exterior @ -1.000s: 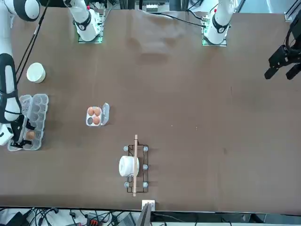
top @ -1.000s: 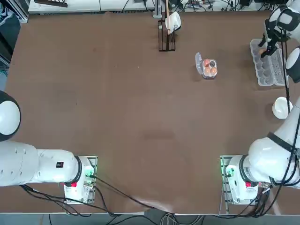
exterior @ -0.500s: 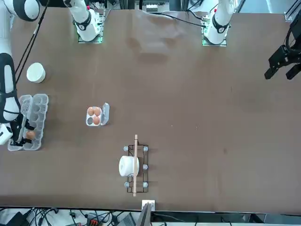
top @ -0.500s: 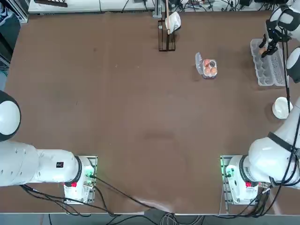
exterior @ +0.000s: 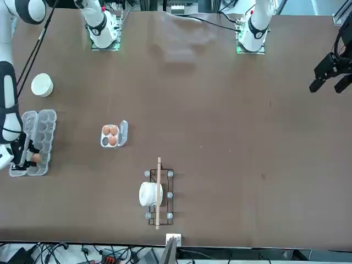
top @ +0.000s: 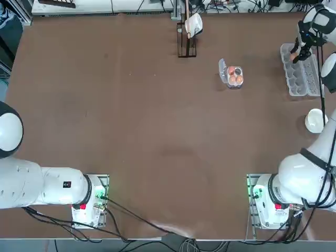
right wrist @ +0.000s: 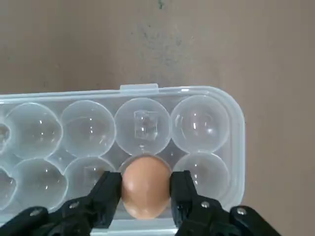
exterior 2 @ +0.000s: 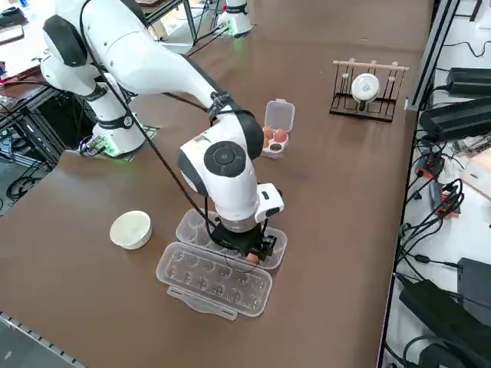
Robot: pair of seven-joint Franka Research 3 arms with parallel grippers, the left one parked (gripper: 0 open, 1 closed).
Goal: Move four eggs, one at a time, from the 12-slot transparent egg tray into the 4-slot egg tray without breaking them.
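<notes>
My right arm reaches out over the long clear egg carton (exterior 2: 215,284), its wrist bent so that the right gripper (right wrist: 146,194) points down into the carton's row of cups. My two fingers (right wrist: 109,194) pinch one orange-brown egg (right wrist: 145,187), one on each side of it, at a cup next to the carton's end cup. I count one egg at the carton. Apart from the carton on the tabletop (top: 157,121) sits one small square tray (exterior: 105,141), its lid open, with three eggs (exterior 2: 280,136) in its four cups. One white bowl (exterior 2: 131,230) sits near the carton.
</notes>
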